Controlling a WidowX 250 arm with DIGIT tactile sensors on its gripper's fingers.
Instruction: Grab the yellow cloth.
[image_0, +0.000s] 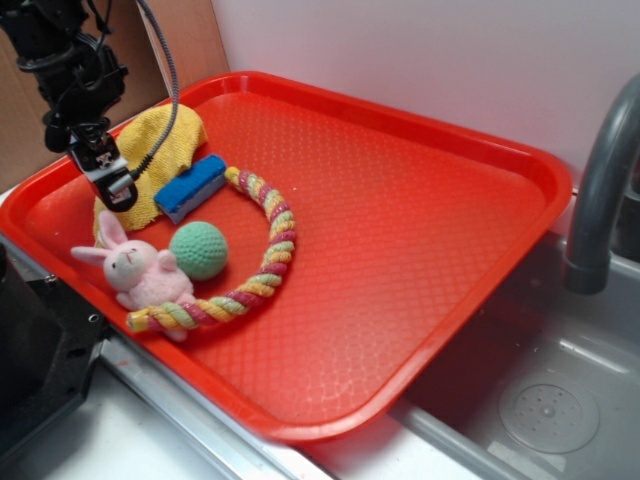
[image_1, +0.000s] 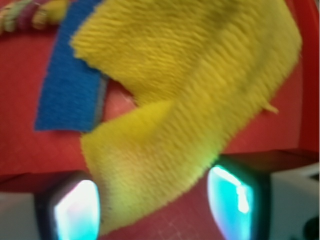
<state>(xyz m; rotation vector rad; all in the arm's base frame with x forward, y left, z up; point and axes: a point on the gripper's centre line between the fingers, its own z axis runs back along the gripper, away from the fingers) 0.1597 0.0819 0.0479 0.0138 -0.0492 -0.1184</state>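
Observation:
The yellow cloth (image_0: 165, 135) lies crumpled at the far left corner of the red tray (image_0: 420, 200), partly over the blue sponge (image_0: 192, 186). My gripper (image_0: 116, 188) hangs over the cloth's near end, low above the tray. In the wrist view the cloth (image_1: 190, 90) fills most of the frame, and one end of it reaches down between my gripper's (image_1: 155, 210) two spread fingers. The jaws stand open on either side of that end, with a gap showing to the right pad (image_1: 232, 200). The cloth rests on the tray, not lifted.
The blue sponge (image_1: 70, 90) lies just right of the cloth. A pastel braided rope (image_0: 270, 240) curves round a green ball (image_0: 198, 250), beside a pink plush bunny (image_0: 135, 265). A grey faucet (image_0: 600, 190) and a sink (image_0: 550, 400) are at the right.

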